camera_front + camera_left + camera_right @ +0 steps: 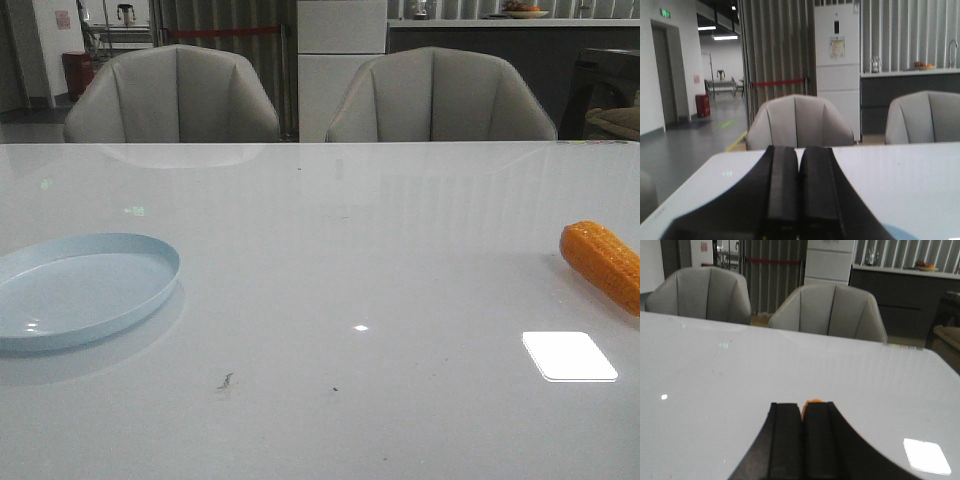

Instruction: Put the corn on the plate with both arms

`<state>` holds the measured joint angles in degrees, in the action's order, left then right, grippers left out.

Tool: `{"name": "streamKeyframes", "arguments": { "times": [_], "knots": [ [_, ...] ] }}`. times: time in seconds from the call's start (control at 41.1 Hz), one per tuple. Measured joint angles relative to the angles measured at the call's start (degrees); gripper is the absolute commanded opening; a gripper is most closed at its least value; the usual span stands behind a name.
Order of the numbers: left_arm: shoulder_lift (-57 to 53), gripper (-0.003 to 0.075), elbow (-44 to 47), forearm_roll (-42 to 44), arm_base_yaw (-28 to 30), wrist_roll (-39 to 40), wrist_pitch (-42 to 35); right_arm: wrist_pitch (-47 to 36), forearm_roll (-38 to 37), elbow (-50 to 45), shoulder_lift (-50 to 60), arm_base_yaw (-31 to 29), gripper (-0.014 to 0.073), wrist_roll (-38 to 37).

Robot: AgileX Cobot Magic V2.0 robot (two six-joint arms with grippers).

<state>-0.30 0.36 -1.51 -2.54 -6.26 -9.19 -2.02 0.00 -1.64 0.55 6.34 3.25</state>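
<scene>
I judge this the very start: nothing is grasped, and the corn (pixel 603 264) lies on its side on the desk (pixel 330 250) at the far right edge of the front view, well apart from the pale blue plate (pixel 150 250), which sits empty at the near left. Neither arm shows in the front view. On my right wrist view the right gripper (pixel 802 440) has its jaws pressed together on nothing, with a sliver of orange cob just peeking past their tips; on the left wrist view the left gripper (pixel 799 195) is likewise closed and empty, a hint of blue plate rim below it. Next I would part the right jaws and bring them down over the cob's middle, since it may roll. For writing, I see a green exit sign (pixel 665 13) and a notice on the white cabinet (pixel 837 47), both too small to read.
</scene>
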Motion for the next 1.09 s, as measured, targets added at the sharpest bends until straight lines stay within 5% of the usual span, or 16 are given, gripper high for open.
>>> {"name": "streamKeyframes", "arguments": {
  "times": [0.243,0.559,0.851,1.094],
  "knots": [
    [0.0,0.0089,-2.33,-0.1,0.0,0.0,-5.82,-10.68,0.0,3.68,0.0,0.0,0.0052,0.0],
    [2.51,0.0089,-18.6,-0.1,0.0,0.0,-1.11,-4.44,0.0,22.95,-2.57,0.0,0.0053,0.0],
    [19.87,0.0089,-34.51,0.0,0.0,0.0,2.33,-0.98,0.39,37.79,-21.8,0.0,0.0053,0.0],
    [34.76,0.0089,-38.63,0.0,0.0,0.0,3.9,-3.03,0.39,41.16,-37.74,0.0,0.0053,0.0]
  ]
}}
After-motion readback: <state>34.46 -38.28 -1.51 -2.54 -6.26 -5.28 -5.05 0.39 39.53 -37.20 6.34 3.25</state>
